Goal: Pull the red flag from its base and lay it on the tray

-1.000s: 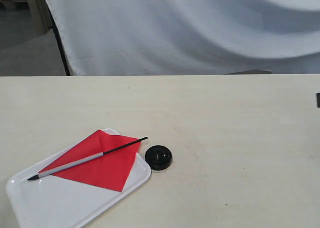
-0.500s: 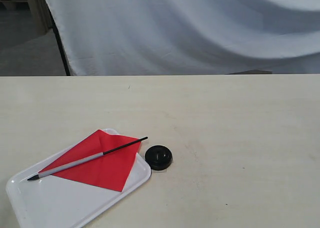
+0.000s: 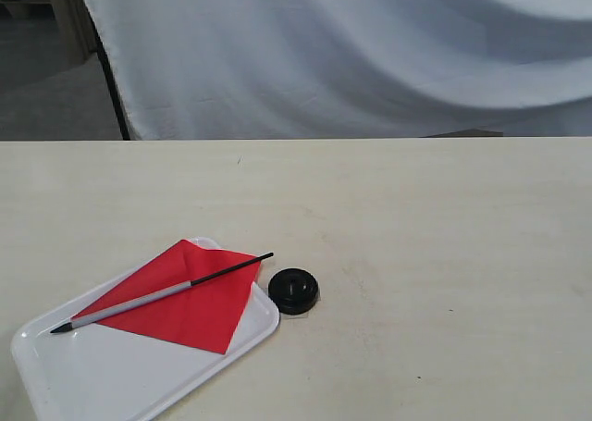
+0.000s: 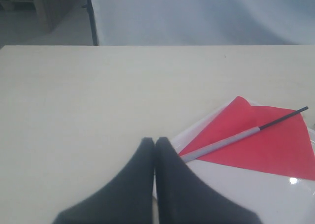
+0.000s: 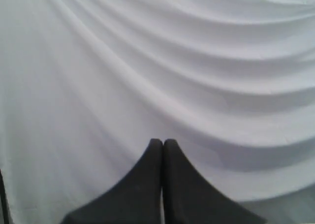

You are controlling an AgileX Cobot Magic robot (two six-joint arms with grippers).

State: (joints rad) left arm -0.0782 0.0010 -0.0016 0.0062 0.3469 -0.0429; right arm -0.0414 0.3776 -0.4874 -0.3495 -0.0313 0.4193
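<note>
Left tool (image 4: 155, 141): both dark fingers pressed together, clenched with nothing between them. In the left wrist view it sits in front of the near edge of the tray (image 4: 236, 194), and the grey end of the stick runs toward the fingertips. Can't tell if it touches anything.

Right tool (image 5: 163, 143): fingers also clamped together on nothing. It faces only the white backdrop cloth (image 5: 147, 61), with no counter in that view.

Red flag (image 3: 185, 301) lies flat on the tray (image 3: 102, 375), off the base. The cloth is spread out as a rough triangle over the tray's far half and covers part of the rim there. The stick lies diagonally on top of the cloth: grey part toward the tray's left side with a dark end over white plastic, thin black part pointing toward the base and poking just past the rim. The flag (image 4: 266, 140) looks the same from the left wrist.

Base (image 3: 293, 290): black round disc on the counter (image 3: 416, 236), just beside the tray's right rim. Contact with the tray is unclear, but it is apart from the stick.

Backdrop cloth (image 3: 370, 51) hangs behind the counter's far edge.
</note>
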